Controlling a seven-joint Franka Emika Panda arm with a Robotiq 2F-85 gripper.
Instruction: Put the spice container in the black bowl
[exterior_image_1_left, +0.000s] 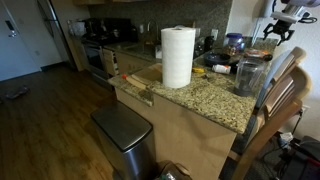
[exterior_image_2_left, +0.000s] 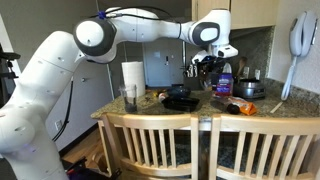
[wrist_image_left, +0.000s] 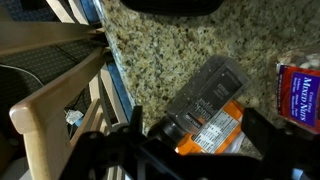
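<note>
Orange-labelled plastic spice container (wrist_image_left: 208, 112) lies flat by the speckled granite bench's (wrist_image_left: 150, 60) chair-side edge | we log the black gripper (wrist_image_left: 190, 150) directly above, fingers spread | long axis diagonal between them

Black bowl (exterior_image_2_left: 181, 101) between clear jar (exterior_image_2_left: 130, 97) and spice container (exterior_image_2_left: 237, 107)

In the wrist view the end effector (wrist_image_left: 185, 150) is a dark blur cropped by the bottom edge, its jaw spacing wide. Ahead of it the top edge cuts off most of the black bowl (wrist_image_left: 170, 5); the label of the spice container (wrist_image_left: 205, 100) is illegible
</note>
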